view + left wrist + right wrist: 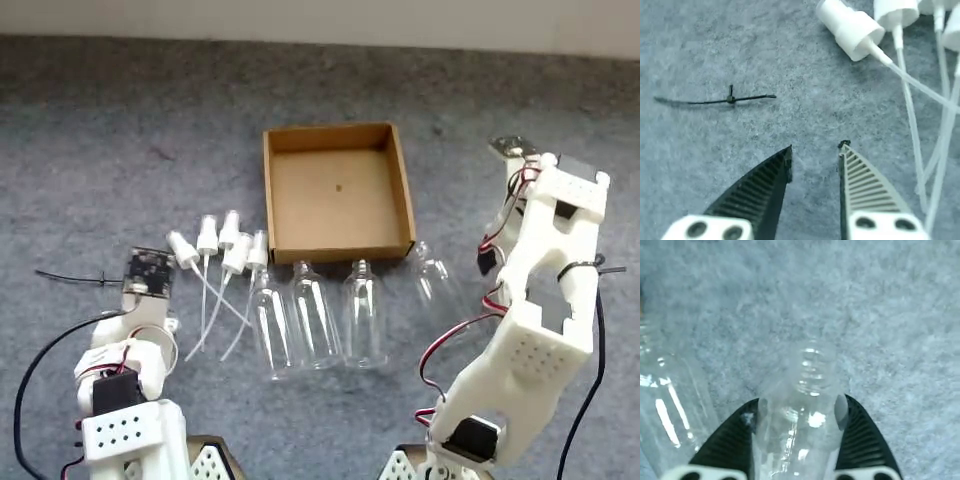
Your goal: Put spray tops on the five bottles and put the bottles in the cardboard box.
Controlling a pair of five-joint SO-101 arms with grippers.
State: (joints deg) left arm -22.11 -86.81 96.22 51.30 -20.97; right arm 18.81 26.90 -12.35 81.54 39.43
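Stretching to a pale wall (300, 18), the grey, felt-like carpet (110, 130) carries the box (338, 205), with bottles (315, 315) lying just before it. Right fingers (860, 437) clamp one bottle (805, 405); left fingers (762, 187) stand apart near spray tops (855, 27) and a black tie (715, 100).

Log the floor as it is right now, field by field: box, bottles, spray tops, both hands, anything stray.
Cardboard box: open, empty, on the grey carpet.
Bottles: clear, uncapped, lying side by side on the arms' side of the box.
Spray tops: white, loose in a cluster beside the bottles, none fitted.
Left hand: open, holding nothing, over carpet near the spray tops.
Right hand: closed on a separate bottle, also uncapped.
Stray: black cable tie on the carpet.
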